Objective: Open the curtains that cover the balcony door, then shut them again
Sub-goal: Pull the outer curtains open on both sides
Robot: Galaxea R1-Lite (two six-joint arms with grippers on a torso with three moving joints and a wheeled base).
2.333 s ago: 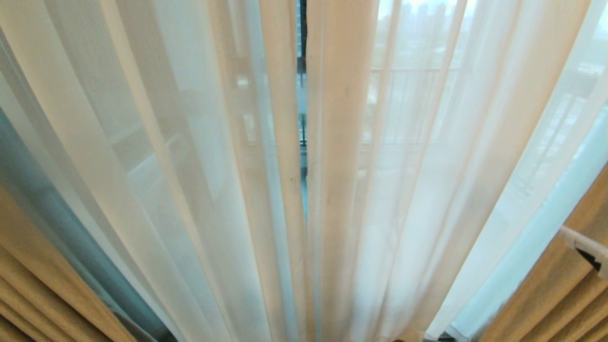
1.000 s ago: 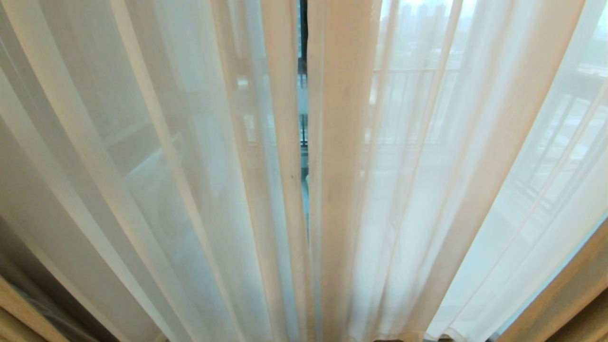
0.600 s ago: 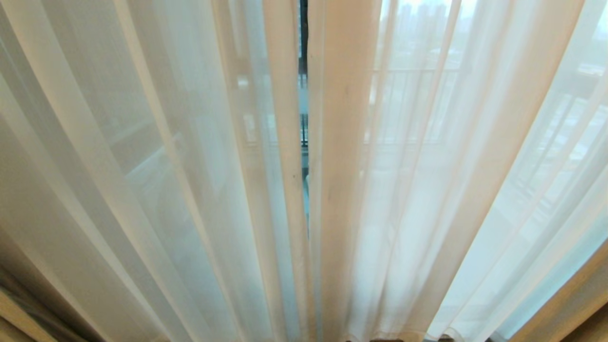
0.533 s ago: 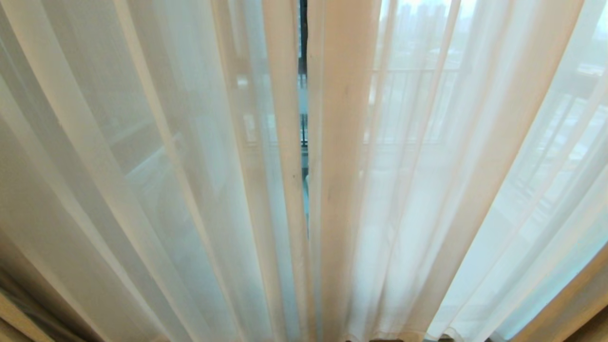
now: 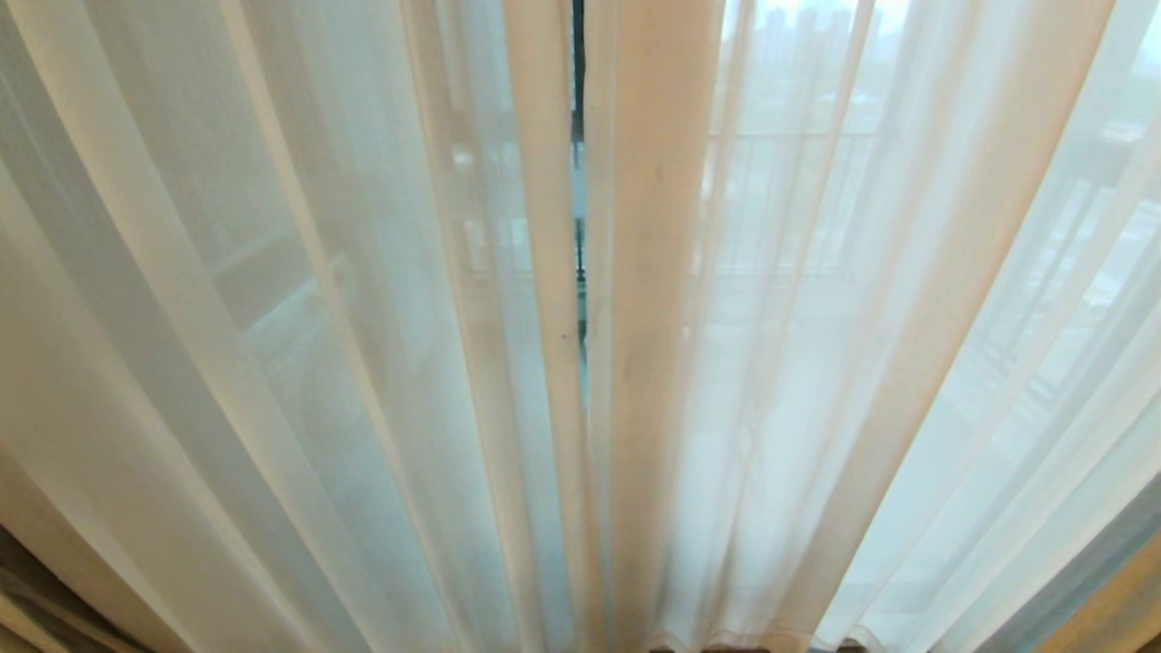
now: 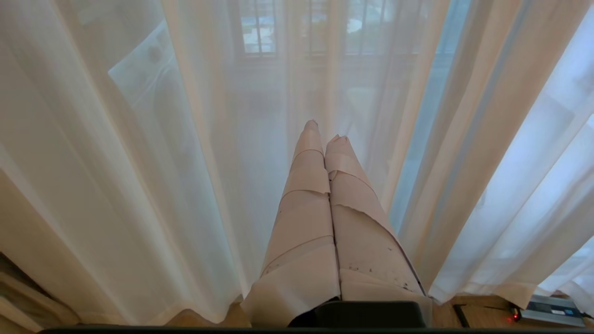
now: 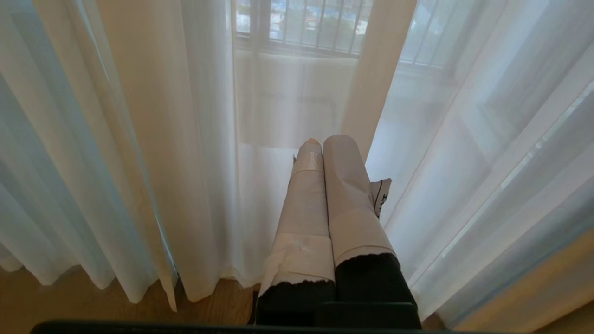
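- The curtains (image 5: 299, 326) fill the whole head view: thin white sheers hanging in long pleats, drawn together across the balcony door (image 5: 578, 100), of which only a dark sliver of frame shows through the narrow slit where the two inner hems meet; a balcony railing and distant buildings glow faintly through the cloth.
- The thick beige drape (image 5: 1116, 608) shows only at the far lower corners of the head view, so the sheers look closed while the heavy panels stand off to the sides; I judge the task near its end, with the last tidying of the closure in hand.
- The left gripper (image 6: 323, 132) hangs low before the sheers, its tape-wrapped fingers (image 6: 306, 185) pressed together on nothing, tips near the cloth but not clearly touching it.
- The right gripper (image 7: 325, 141) sits likewise low and in front of the sheers, fingers (image 7: 345, 185) closed and empty, a fold of curtain just beside them.
- To finish well: keep both grippers clear of the folds so that no hem snags on the torn tape edges; if the slit is to be shut, nudge one inner hem sideways with a flat finger rather than pinching; draw back straight, not across the pleats.
- The wooden floor (image 7: 41, 297) shows beneath the hems.
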